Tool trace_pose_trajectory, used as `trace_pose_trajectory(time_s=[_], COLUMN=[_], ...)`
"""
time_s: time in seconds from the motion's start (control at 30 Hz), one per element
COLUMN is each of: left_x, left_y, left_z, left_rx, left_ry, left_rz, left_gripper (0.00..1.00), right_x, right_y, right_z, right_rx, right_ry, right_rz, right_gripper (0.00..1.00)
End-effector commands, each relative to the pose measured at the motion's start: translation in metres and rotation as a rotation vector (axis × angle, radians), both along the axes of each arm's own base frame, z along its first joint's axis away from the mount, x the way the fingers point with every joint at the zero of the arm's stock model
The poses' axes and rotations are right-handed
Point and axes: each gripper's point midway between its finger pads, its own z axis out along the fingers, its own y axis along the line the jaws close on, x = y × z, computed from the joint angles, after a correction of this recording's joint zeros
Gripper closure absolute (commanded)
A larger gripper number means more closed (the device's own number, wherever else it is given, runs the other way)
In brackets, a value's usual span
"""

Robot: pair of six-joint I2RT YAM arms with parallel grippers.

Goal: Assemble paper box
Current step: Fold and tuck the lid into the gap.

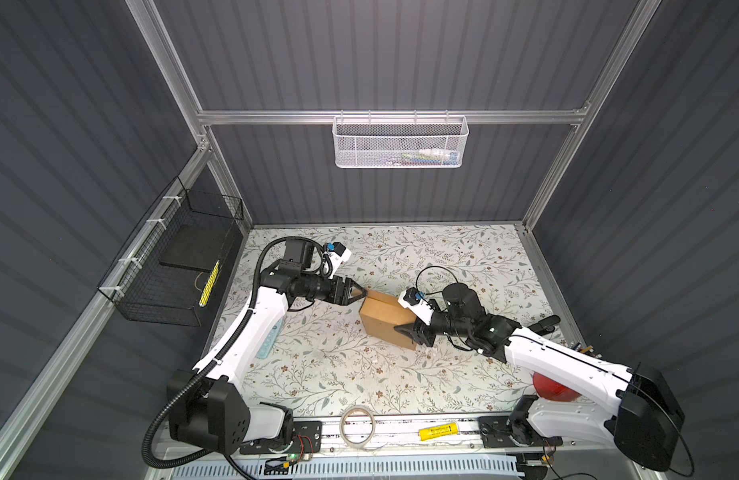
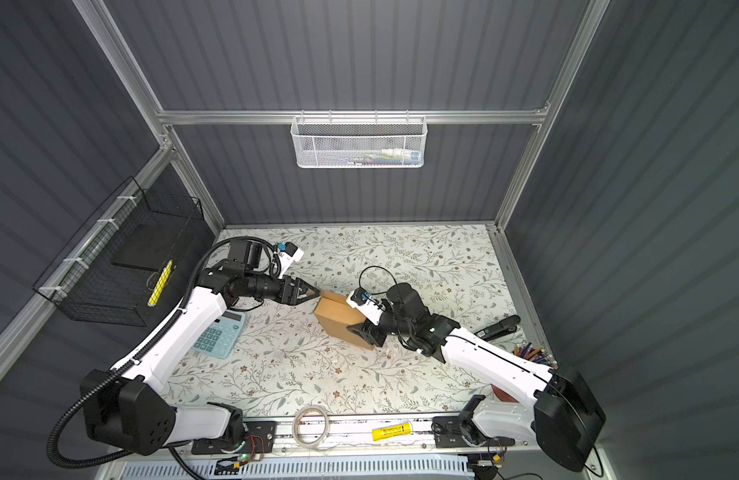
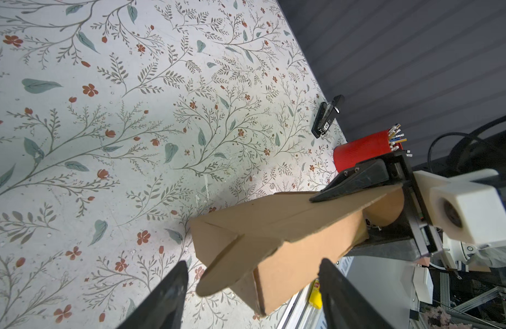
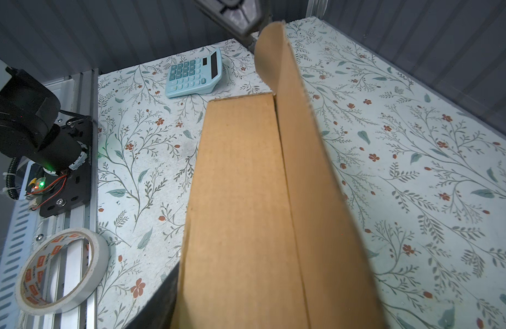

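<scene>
Two hands meet at the box [image 1: 385, 318], brown cardboard that is partly folded and held aslant at the middle of the flowered bench [image 1: 338, 374]. The right hand [image 1: 411, 332] is clenched on the end of the box nearest its own arm. In the left wrist view one of its fingers [image 3: 357, 179] lies flat on the upper panel and the other presses from beneath, with the cardboard pinched between them. The left hand [image 1: 360, 293] is at the opposite end of the box and is released. Its fingers [image 3: 169, 299] are spread wide on either side of a rounded flap [image 3: 217, 280] that juts from that end. Whether either finger touches the flap cannot be told. One long panel of the box stands up along its side. Whether the box's underside rests on the bench or hangs clear of it cannot be told.

Left of the box lies a pale blue calculator [image 2: 220, 334]. Right of the box, by the wall, are a black stapler [image 2: 496, 326] and a red cup [image 3: 360, 153] full of pens. Nearer the arms' bases than the box, on the front rail, lie a roll of tape [image 1: 358, 426] and a yellow tube [image 1: 438, 432].
</scene>
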Motion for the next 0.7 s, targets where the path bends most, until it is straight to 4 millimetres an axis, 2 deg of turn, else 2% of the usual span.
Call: trace_pose_trajectory(time_s=[0.0,0.33,0.67], left_x=[-0.0060,-0.0028,-0.0109], left_y=[-0.0029,-0.0071,-0.0078], left_z=[0.0111,0.0157,0.0135], left_rx=[-0.041,-0.078,-0.098], left_ry=[-0.021,-0.026,-0.004], left_rz=[-0.008,0.000,0.008], left_gripper=[0.28,0.35,0.46], right_x=[0.0058,0.0080,0.0157], right_y=[0.0049,0.0060,0.0039], right_z=[0.0197,0.0197,0.0198], right_rx=[0.047,0.048,0.051], right_ry=[-0.034,-0.033,-0.039], right_rz=[0.001,-0.002,-0.042], right_gripper=[0.57,0.57,0.59])
